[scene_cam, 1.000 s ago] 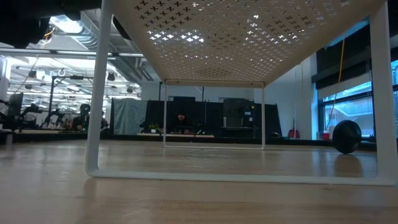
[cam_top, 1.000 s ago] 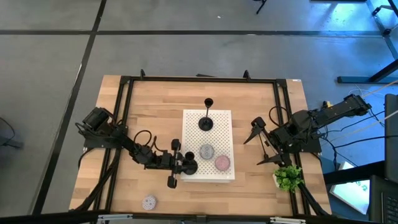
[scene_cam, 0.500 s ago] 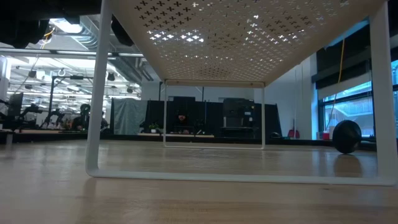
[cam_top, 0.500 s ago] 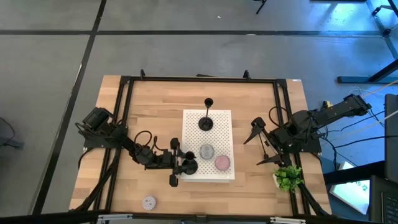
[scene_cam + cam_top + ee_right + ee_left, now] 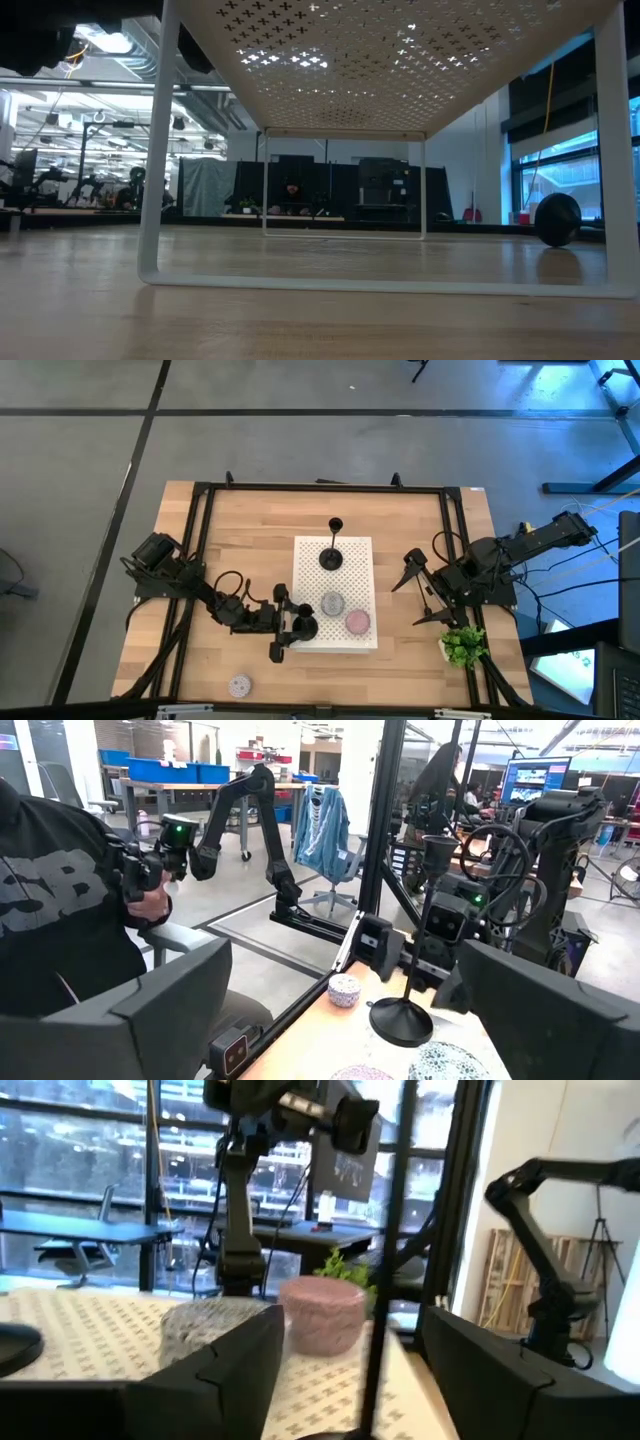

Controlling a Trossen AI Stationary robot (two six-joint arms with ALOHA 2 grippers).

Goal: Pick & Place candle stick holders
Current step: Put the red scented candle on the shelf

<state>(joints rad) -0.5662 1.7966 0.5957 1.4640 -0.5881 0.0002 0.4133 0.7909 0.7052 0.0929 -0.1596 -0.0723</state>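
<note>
Table (image 5: 240, 530) w/ white perforated riser (image 5: 352, 575) in the middle. Progress looks approx two-thirds, at a guess: two of three slim black holders are on the riser.

L claw (image 5: 283, 625) sits at the riser's near-left corner, fingers wide, w/ holder A (image 5: 305, 628) standing between them. In the L wrist view its thin stem runs up the gap, clear of both fingers, so nothing is clamped. Can't say if it's freshly set down or about to be taken.

Holder B (image 5: 331, 558) stands upright, further onto the riser beyond that claw, well apart from it.

R claw (image 5: 420, 593) waits off the riser's right side, fingers wide, empty.

Grey jar (image 5: 332, 603) and pink jar (image 5: 357, 622) sit just past holder A, away from the L claw.

Hard to tell:
- 3rd holder lies on the table by the R claw, hard to make out from above.
- Holder A's base is mostly cut off in the L wrist view, so whether it sits fully on the riser is unclear.
- Low view shows the riser's underside, not its top.
</note>
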